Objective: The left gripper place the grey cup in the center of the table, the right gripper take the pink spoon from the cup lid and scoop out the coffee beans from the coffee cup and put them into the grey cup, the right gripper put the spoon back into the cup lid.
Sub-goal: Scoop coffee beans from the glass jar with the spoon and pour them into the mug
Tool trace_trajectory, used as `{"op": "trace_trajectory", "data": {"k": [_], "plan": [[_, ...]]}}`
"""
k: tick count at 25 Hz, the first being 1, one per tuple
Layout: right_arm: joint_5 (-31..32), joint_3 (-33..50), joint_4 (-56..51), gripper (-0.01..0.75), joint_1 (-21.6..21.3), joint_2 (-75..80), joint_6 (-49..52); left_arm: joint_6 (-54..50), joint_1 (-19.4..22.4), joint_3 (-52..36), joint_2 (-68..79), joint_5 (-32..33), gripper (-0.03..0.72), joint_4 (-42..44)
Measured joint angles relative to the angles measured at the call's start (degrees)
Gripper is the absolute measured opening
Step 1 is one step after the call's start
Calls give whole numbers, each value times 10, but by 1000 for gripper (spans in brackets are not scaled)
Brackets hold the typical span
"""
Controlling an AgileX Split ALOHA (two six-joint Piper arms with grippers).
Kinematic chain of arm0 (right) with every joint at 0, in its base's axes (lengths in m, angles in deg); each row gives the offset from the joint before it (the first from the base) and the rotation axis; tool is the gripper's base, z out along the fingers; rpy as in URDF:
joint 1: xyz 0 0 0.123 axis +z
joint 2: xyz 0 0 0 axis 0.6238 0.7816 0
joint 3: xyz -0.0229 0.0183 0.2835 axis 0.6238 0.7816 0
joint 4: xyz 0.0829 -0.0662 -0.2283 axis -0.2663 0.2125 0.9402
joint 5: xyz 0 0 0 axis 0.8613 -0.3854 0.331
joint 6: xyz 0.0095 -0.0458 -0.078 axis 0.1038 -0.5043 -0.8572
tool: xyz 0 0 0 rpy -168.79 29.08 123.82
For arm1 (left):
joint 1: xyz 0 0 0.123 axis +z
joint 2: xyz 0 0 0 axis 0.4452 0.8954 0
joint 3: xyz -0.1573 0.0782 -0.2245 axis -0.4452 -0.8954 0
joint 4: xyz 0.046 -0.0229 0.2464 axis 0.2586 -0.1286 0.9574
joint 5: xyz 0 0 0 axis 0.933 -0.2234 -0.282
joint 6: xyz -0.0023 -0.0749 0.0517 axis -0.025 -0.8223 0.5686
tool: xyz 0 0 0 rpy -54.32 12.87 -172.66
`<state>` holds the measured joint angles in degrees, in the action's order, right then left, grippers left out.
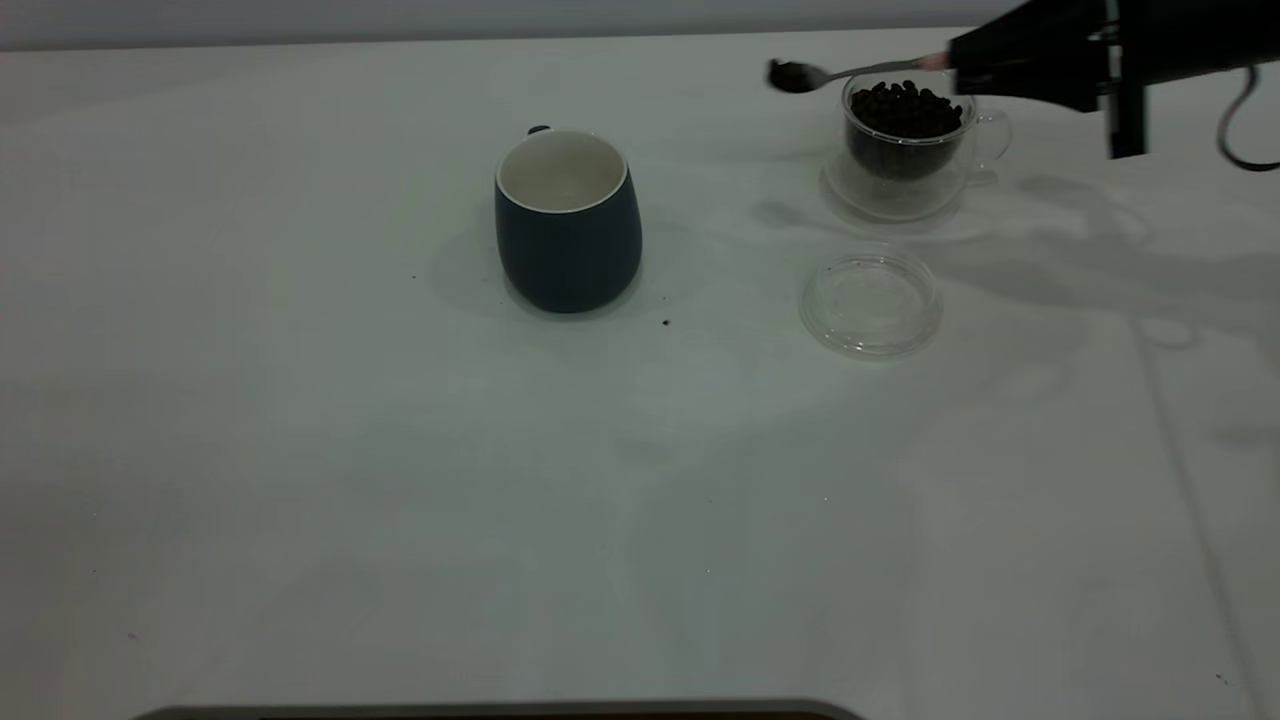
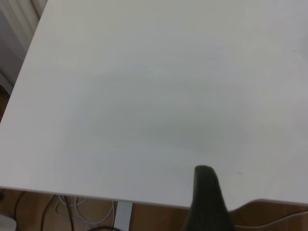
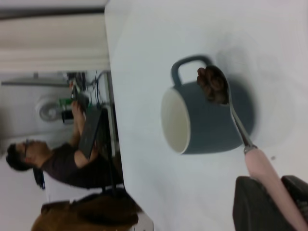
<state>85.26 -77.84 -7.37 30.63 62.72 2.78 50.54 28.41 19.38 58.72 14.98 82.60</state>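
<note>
We saw the right gripper (image 1: 965, 65) clenched on the pink handle of the spoon (image 1: 850, 72), held level above the table (image 1: 300, 450) just past the glass cup of coffee beans (image 1: 905, 125), its bowl loaded with beans. The grey cup (image 1: 567, 220) stood upright mid-table, the empty lid (image 1: 870, 302) near it. Of the left gripper (image 2: 207, 202) we saw one finger and could not tell its state.

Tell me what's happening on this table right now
The right gripper holds the pink spoon, loaded with coffee beans, raised beside the glass coffee cup. The grey cup stands mid-table and looks empty. The cup lid lies bare nearby. The left gripper is parked off by the table edge.
</note>
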Motion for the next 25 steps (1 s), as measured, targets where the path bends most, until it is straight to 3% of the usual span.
{"op": "trace_trajectory", "data": {"k": [15,25], "plan": [[-29,0,-39,100,159,0,-8,0,0,0,0,0,586,0],[-115,0,-92,100,179,2,-60,0,0,0,0,0,586,0]]}}
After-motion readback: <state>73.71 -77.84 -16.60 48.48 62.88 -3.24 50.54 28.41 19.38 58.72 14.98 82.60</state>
